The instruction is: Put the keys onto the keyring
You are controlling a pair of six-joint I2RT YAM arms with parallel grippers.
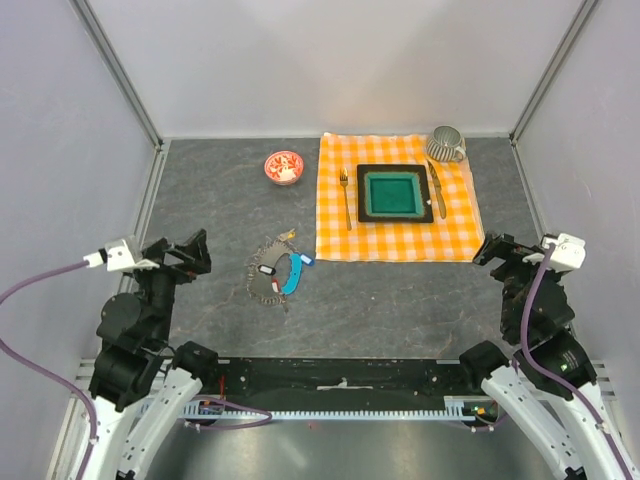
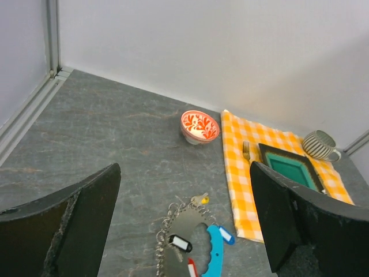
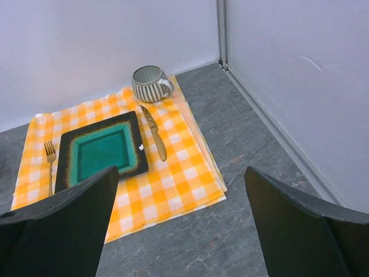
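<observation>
The keyring [image 1: 270, 275], a grey metal piece with a beaded edge and a curved cyan part [image 1: 295, 276], lies flat on the dark table left of centre. In the left wrist view the keyring [image 2: 185, 222] sits low in the frame. Keys lie on and around it: a yellow-tagged one [image 2: 202, 199] at its far edge, a blue tag [image 2: 226, 235] beside the cyan part [image 2: 214, 254], a black-and-white tag [image 2: 180, 243] and a red tag [image 2: 191, 267]. My left gripper [image 1: 195, 252] [image 2: 184, 168] hangs open and empty, to the left of the ring. My right gripper [image 1: 495, 250] [image 3: 181, 173] is open and empty at the far right.
A red-and-white bowl [image 1: 283, 167] stands behind the keyring. An orange checked cloth [image 1: 340, 240] carries a teal plate [image 1: 395, 193], a fork [image 1: 346, 197] and a knife [image 1: 437, 190], with a striped mug [image 1: 446, 145] at its back corner. Grey walls enclose the table.
</observation>
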